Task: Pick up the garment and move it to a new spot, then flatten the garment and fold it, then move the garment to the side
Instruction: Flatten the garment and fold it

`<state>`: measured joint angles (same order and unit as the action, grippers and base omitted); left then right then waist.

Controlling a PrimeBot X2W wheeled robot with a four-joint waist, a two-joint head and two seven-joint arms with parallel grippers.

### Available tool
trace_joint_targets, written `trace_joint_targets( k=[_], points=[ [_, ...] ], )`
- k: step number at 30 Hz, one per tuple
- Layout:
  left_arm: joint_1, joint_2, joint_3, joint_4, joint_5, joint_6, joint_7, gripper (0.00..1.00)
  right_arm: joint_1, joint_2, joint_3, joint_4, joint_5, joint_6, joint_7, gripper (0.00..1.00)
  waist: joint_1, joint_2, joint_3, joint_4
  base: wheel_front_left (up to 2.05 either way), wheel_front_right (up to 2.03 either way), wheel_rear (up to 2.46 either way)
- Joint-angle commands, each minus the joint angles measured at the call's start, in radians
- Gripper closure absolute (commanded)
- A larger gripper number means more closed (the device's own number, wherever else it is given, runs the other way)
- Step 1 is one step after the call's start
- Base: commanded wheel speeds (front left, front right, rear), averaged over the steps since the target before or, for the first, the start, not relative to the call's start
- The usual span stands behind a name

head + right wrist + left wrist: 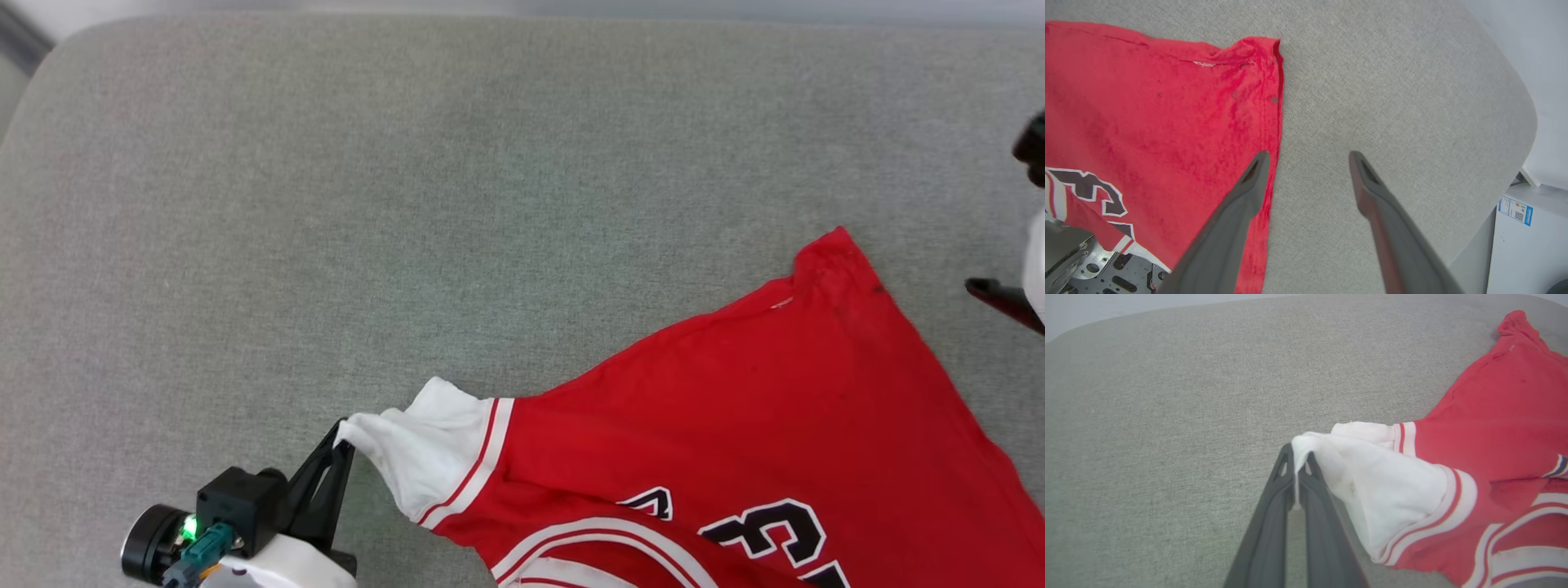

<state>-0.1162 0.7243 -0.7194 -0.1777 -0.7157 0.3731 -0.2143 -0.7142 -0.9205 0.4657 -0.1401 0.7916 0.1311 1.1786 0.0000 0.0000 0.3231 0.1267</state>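
The garment [759,408], a red jersey with a white sleeve, striped trim and black white-edged print, lies spread on the grey cushion at the lower right of the head view. My left gripper [341,445] is shut on the tip of the white sleeve [1372,486], pulling it out to the left; its two dark fingers [1274,522] pinch the cloth in the left wrist view [1298,457]. My right gripper [1308,157] stands open above the garment's red hem edge [1274,102], nothing between its fingers. One right finger [1000,298] shows at the head view's right edge.
A grey fabric cushion [408,204] carries everything, with bare room to the left and behind the garment. Its rounded edge [1515,134] drops off at the right of the right wrist view, beside a white cabinet with a blue label [1515,210]. Metal robot base [1086,265] shows below.
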Motion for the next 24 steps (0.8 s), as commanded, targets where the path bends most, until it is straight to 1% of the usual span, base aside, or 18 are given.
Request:
trace_joint_targets(
  k=[1, 5, 11, 16, 19, 20, 21, 24],
  points=[
    [-0.017, -0.005, -0.001, 0.002, 0.006, -0.004, -0.002, 1.00, -0.030, 0.014, 0.023, 0.025, -0.010, -0.001, 0.013, 0.00, 0.0000, 0.0000, 0.028, 0.018, 0.00, 0.00, 0.00],
    [-0.053, -0.024, -0.004, 0.011, 0.018, -0.017, -0.006, 1.00, -0.146, 0.072, 0.107, 0.132, -0.035, -0.001, 0.035, 0.00, 0.0000, 0.0000, 0.076, 0.041, 0.00, 0.00, 0.00],
    [-0.093, -0.039, -0.009, 0.021, 0.036, -0.026, -0.009, 1.00, -0.234, 0.145, 0.191, 0.272, -0.052, -0.001, 0.007, 0.00, 0.0000, 0.0000, 0.131, 0.064, 0.00, 0.00, 0.00],
    [-0.114, -0.049, -0.013, 0.031, 0.042, -0.033, -0.010, 1.00, -0.244, 0.169, 0.273, 0.345, -0.035, -0.001, -0.034, 0.00, 0.0000, 0.0000, 0.152, 0.075, 0.00, 0.00, 0.00],
    [-0.123, -0.056, -0.017, 0.034, 0.044, -0.036, -0.009, 1.00, -0.215, 0.166, 0.334, 0.384, -0.022, -0.001, -0.060, 0.00, 0.0000, 0.0000, 0.155, 0.080, 0.00, 0.00, 0.00],
    [-0.123, -0.058, -0.019, 0.036, 0.045, -0.036, -0.009, 1.00, -0.206, 0.159, 0.357, 0.393, -0.017, -0.001, -0.061, 0.51, 0.0000, 0.0000, 0.155, 0.081, 0.00, 0.00, 0.00],
    [-0.125, -0.059, -0.020, 0.038, 0.045, -0.037, -0.010, 1.00, -0.202, 0.152, 0.374, 0.399, -0.014, -0.001, -0.074, 1.00, 0.0000, 0.0000, 0.154, 0.080, 0.00, 0.00, 0.00],
    [-0.124, -0.060, -0.019, 0.049, 0.039, -0.035, -0.009, 1.00, -0.213, 0.145, 0.383, 0.419, 0.006, -0.001, -0.134, 1.00, 0.0000, 0.0000, 0.138, 0.072, 0.00, 0.00, 0.00]
  ],
)
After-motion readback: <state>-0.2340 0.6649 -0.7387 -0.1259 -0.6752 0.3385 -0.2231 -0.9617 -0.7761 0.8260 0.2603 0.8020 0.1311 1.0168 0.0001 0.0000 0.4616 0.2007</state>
